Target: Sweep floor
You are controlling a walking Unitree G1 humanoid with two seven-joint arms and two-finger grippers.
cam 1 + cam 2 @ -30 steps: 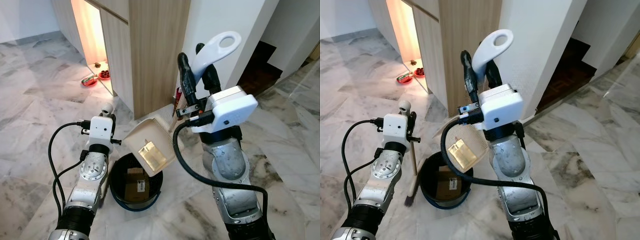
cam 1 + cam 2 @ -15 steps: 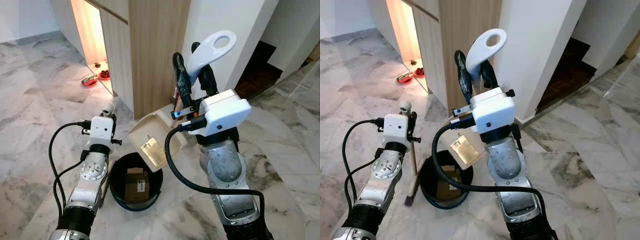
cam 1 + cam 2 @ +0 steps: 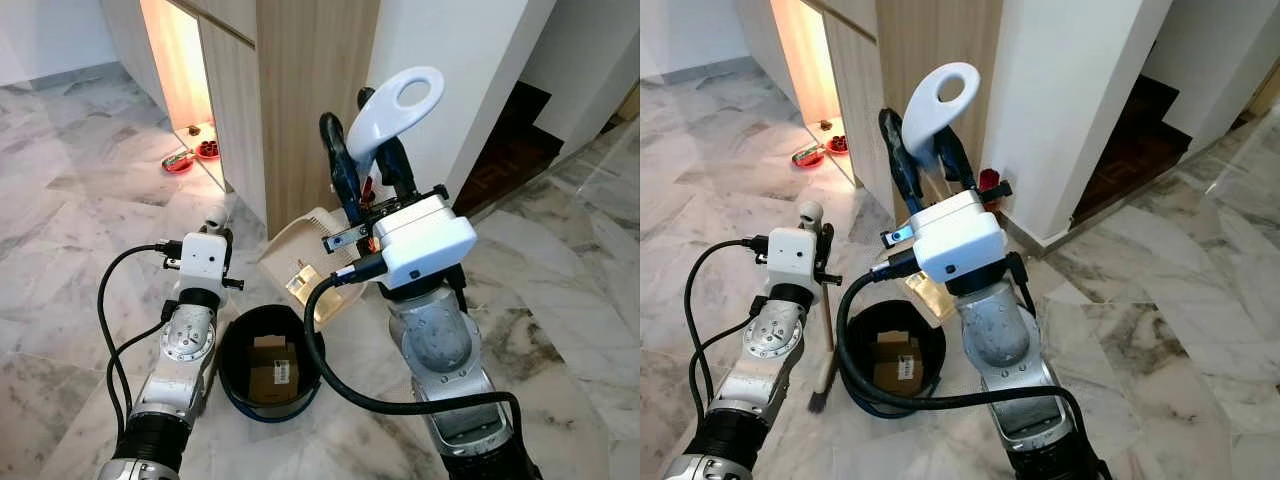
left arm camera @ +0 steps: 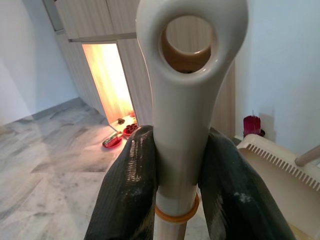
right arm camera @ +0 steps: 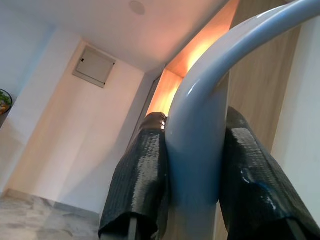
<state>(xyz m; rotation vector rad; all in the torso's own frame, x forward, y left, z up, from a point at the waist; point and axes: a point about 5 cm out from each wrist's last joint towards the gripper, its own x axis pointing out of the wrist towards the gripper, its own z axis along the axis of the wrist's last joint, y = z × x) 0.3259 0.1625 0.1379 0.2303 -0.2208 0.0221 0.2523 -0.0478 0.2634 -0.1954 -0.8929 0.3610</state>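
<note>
Both grippers are clamped on tools: the right gripper (image 3: 365, 150) grips the dustpan handle (image 3: 394, 105), holding the beige dustpan (image 3: 300, 262) tilted above the black bin (image 3: 270, 362) at about 1 o'clock of it. I judge this the emptying step; next calls for more tilt. The left wrist view shows the left gripper (image 4: 183, 172) squeezing the broom handle (image 4: 186, 95), and the right eye view shows its bristles (image 3: 820, 400) on the floor.

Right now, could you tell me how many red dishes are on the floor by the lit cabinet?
2. One red dish lies nearer the robot, and the other red dish sits just behind it, closer to the cabinet. Others may be hidden inside the opening.
</note>
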